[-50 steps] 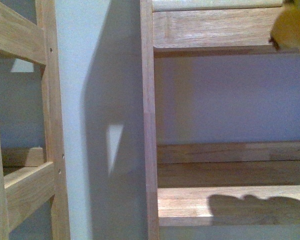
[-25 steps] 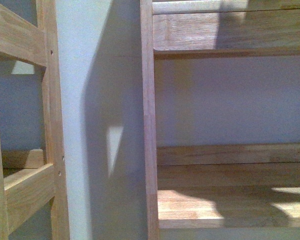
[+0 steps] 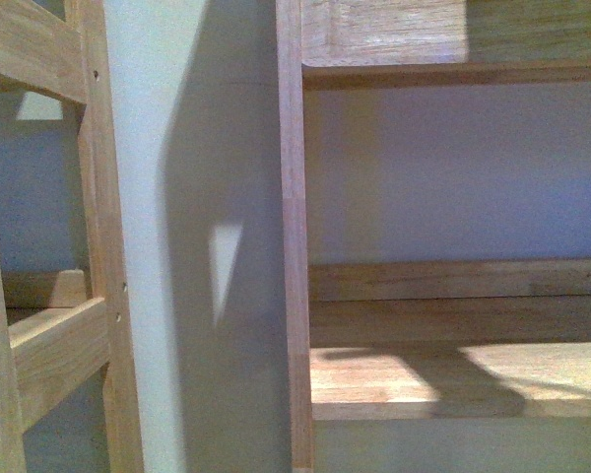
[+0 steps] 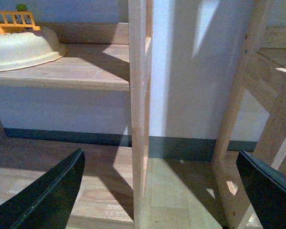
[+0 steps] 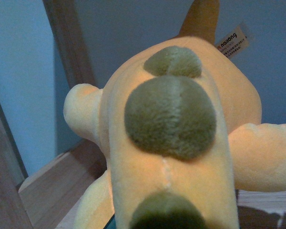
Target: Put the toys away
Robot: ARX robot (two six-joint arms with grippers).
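Note:
The yellow-orange plush animal (image 5: 167, 143) fills the right wrist view, with olive-green spots down its back, stubby limbs to either side and a small paper tag (image 5: 232, 42) at its far end. My right gripper is shut on it, its fingers hidden under the plush. A wooden shelf board (image 5: 52, 191) lies below the toy. In the left wrist view my left gripper (image 4: 164, 195) is open, its dark fingers (image 4: 52, 195) spread wide on either side of a wooden upright (image 4: 139, 114), holding nothing. Neither gripper nor the toy shows in the front view.
The front view shows a wooden shelf unit (image 3: 295, 246) with a lower shelf (image 3: 453, 379) and an upper board (image 3: 453, 34), and a second wooden frame (image 3: 89, 246) at the left against a pale wall. A cream bowl (image 4: 24, 47) with an orange toy fence (image 4: 14, 21) sits on a shelf.
The yellow plush seen at the front view's upper right a second ago has left that view. The view has shifted slightly, and the shadow on the lower shelf has changed shape.

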